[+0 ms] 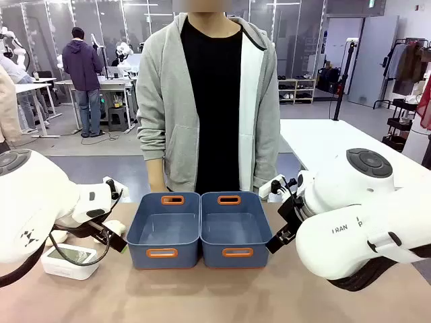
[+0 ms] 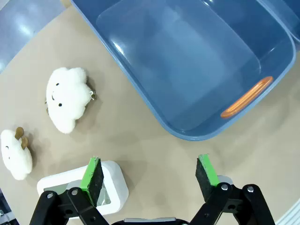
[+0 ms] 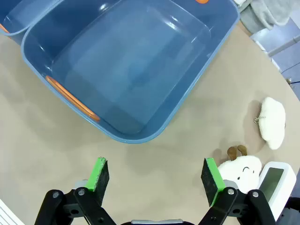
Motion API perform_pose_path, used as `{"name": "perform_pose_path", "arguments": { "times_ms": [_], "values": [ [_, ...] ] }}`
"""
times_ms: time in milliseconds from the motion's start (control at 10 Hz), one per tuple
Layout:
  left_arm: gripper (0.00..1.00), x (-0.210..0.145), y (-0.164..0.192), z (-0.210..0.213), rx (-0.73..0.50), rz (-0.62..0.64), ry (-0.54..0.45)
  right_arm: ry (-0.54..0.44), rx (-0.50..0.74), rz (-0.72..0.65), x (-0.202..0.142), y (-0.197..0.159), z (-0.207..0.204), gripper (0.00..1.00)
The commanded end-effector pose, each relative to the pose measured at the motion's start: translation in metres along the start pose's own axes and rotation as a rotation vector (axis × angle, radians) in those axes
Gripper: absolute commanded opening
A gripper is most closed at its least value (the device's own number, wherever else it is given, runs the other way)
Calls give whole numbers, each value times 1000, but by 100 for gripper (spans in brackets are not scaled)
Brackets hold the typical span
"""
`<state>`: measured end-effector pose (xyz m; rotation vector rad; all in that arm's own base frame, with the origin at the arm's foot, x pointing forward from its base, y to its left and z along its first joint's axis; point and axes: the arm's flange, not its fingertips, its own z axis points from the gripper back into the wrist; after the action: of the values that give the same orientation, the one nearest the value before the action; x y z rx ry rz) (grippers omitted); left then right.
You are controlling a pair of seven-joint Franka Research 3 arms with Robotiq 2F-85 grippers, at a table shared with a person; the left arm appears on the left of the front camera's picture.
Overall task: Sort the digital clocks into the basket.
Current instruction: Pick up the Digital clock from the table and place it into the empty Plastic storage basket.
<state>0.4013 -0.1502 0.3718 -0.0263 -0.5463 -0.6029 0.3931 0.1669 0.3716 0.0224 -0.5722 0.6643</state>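
Green-padded fingers of the L gripper [image 2: 149,164] stand spread wide w/ nothing btwn them, hanging just above the tan table [image 1: 215,296]. One digital clock [image 2: 115,183] lies flat on the table, partly behind one finger, near the short end of the left basket [image 1: 183,257] but outside it. Two cloud-shaped plush toys [image 2: 68,98] lie farther along the table, apart from the basket. On the opposite side, the R gripper [image 3: 155,165] is likewise spread and holds nothing, over bare table near the right basket [image 1: 212,257]. A second clock [image 3: 276,185] lies at the lower right corner of the right wrist view, just beside a smiling plush [image 3: 243,168] and well outside the basket. In the front view, both blue baskets sit side by side mid-table, orange handle slots facing the camera. A person in a grey hoodie [image 1: 168,101] stands behind them at the far edge.
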Motion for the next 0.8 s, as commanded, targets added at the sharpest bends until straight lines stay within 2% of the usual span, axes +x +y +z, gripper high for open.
{"name": "perform_pose_path", "arguments": {
  "times_ms": [0,700],
  "values": [
    [100,0,0,0,0,0,0,0,0,0,0,0,0,100],
    [100,0,0,0,0,0,0,0,0,0,0,0,0,100]
  ]
}}
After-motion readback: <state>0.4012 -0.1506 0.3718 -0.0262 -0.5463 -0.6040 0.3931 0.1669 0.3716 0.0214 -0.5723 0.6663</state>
